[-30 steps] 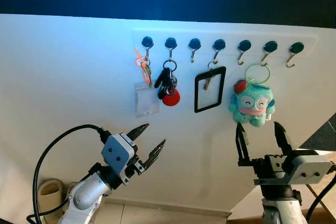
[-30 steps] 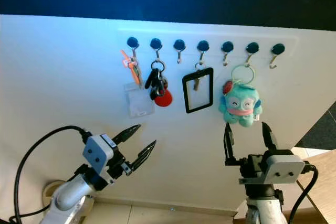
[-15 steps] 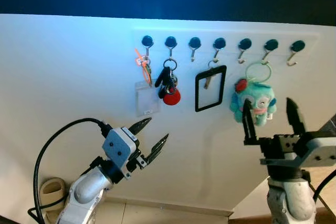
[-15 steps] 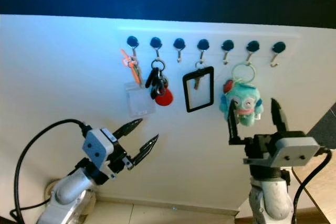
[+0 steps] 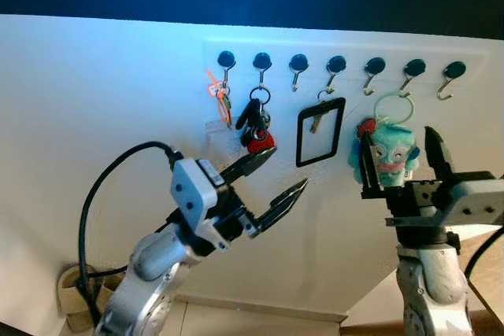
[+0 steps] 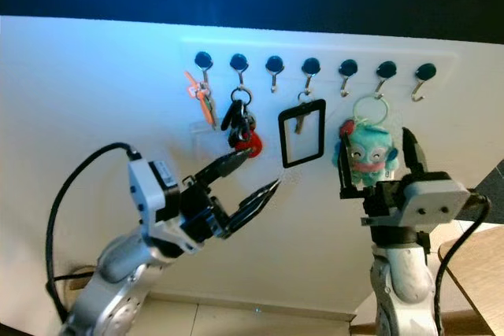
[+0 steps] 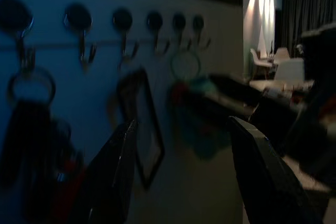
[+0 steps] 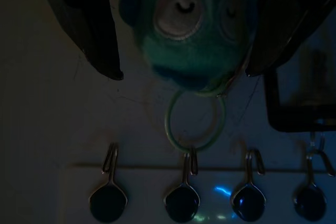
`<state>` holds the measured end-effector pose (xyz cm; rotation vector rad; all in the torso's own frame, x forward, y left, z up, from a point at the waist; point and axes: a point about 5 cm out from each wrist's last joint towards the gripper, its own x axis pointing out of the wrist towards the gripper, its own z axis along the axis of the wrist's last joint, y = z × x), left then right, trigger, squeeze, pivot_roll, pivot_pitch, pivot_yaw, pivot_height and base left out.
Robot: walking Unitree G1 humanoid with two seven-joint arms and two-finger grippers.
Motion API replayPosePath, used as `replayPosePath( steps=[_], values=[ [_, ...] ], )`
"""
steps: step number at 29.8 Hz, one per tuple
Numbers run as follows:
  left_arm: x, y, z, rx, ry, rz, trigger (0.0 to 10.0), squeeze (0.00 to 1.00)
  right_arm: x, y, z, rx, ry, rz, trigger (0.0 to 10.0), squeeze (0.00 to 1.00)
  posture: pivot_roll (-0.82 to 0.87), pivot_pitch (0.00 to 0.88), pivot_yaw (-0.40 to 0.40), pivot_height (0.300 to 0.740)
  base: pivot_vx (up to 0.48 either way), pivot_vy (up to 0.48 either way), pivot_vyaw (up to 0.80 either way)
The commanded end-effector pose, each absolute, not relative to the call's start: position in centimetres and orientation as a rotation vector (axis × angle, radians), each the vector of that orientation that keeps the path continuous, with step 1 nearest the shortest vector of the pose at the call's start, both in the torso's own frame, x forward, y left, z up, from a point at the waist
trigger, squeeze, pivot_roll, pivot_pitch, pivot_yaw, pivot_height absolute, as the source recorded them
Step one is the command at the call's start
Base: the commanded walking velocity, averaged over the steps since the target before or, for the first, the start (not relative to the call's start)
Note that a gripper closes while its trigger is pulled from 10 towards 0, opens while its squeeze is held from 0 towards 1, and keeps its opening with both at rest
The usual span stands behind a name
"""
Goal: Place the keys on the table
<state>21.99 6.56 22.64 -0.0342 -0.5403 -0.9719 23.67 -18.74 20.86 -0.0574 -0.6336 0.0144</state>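
A bunch of black keys with a red tag point(image 5: 253, 125) hangs on the second hook of a wall rack. My left gripper point(image 5: 288, 168) is open just below and to the right of the keys, its upper fingertip close to the red tag. In the left wrist view the keys point(image 7: 31, 145) hang dark and blurred beside the fingers point(image 7: 118, 177). My right gripper point(image 5: 397, 135) is open, its two fingers on either side of a teal plush keychain point(image 5: 386, 155), which shows between them in the right wrist view point(image 8: 186, 24).
A row of dark hooks point(image 5: 336, 64) runs along the white wall. Orange-tagged keys with a clear badge holder point(image 5: 220, 101) hang on the first hook, and a black frame holder point(image 5: 320, 131) on the fourth. Slippers point(image 5: 75, 298) lie on the floor at lower left. A wooden surface point(image 6: 476, 253) shows at lower right.
My left gripper has risen and moved right, close under the black keys. My right gripper has risen until its fingers flank the teal plush.
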Motion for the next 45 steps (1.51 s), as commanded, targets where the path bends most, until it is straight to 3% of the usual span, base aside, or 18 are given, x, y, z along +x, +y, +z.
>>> replayPosePath(
  steps=[1,14,16,18,19,20,21,22,23,24,25,26,27,45],
  values=[
    [21.9,6.4,22.6,-0.032,-0.535,-0.963,10.0,0.0,23.7,-19.0,20.5,-0.046,-0.609,-0.001,10.0,0.0,0.03,0.085,-0.014,0.74,0.0,0.0,0.0],
    [22.1,6.3,22.8,-0.019,-0.521,-0.957,10.0,0.0,24.3,-18.3,19.7,0.043,-0.533,0.065,10.0,0.0,0.02,0.068,-0.015,0.74,0.0,0.0,0.0],
    [22.1,6.3,22.8,-0.015,-0.522,-0.957,10.0,0.0,24.3,-18.2,19.7,0.049,-0.529,0.075,10.0,0.04,0.03,0.068,-0.016,0.74,0.0,0.0,0.0],
    [22.1,6.2,22.8,-0.01,-0.522,-0.957,10.0,0.0,24.2,-18.1,19.6,0.056,-0.523,0.089,10.0,0.52,0.03,0.067,-0.017,0.74,0.0,0.0,0.0],
    [22.1,6.2,22.8,-0.009,-0.522,-0.956,10.0,0.0,24.2,-18.0,19.6,0.059,-0.52,0.094,10.0,0.71,0.03,0.067,-0.017,0.74,0.0,0.0,0.0],
    [22.1,6.2,22.8,-0.008,-0.521,-0.956,10.0,0.0,24.2,-18.0,19.5,0.062,-0.516,0.098,10.0,0.88,0.03,0.064,-0.017,0.74,0.0,0.0,0.0],
    [22.1,6.2,22.8,-0.007,-0.521,-0.955,10.0,0.0,24.2,-17.9,19.5,0.065,-0.513,0.102,10.0,0.91,0.03,0.064,-0.017,0.74,0.0,0.0,0.0],
    [22.1,6.2,22.8,-0.006,-0.521,-0.954,10.0,0.0,24.2,-17.8,19.4,0.066,-0.508,0.104,10.0,0.9,0.03,0.063,-0.018,0.74,0.0,0.0,0.0],
    [22.1,6.2,22.8,-0.005,-0.521,-0.954,10.0,0.0,24.2,-17.8,19.4,0.066,-0.504,0.105,10.0,0.8,0.03,0.064,-0.018,0.74,0.0,0.0,0.0],
    [22.1,6.2,22.8,-0.005,-0.521,-0.954,10.0,0.0,24.2,-17.8,19.4,0.066,-0.504,0.105,10.0,0.8,0.03,0.064,-0.018,0.74,0.0,0.0,0.0],
    [22.1,6.2,22.8,-0.003,-0.521,-0.954,10.0,0.0,24.2,-17.8,19.4,0.065,-0.499,0.105,10.0,0.7,0.03,0.063,-0.018,0.74,0.0,0.0,0.0],
    [22.1,6.2,22.8,-0.003,-0.521,-0.954,10.0,0.0,24.2,-17.8,19.3,0.065,-0.496,0.105,10.0,0.7,0.03,0.063,-0.018,0.74,0.0,0.0,0.0],
    [22.0,6.2,22.8,0.0,-0.52,-0.956,10.0,0.0,24.2,-17.8,19.3,0.066,-0.491,0.104,10.0,0.0,0.03,0.063,-0.018,0.74,0.0,0.0,0.0],
    [22.1,6.1,22.9,0.029,-0.528,-0.956,10.0,0.0,24.0,-17.9,19.0,0.059,-0.466,0.093,10.0,0.0,0.03,0.068,-0.015,0.74,0.0,0.0,0.0]
  ],
)
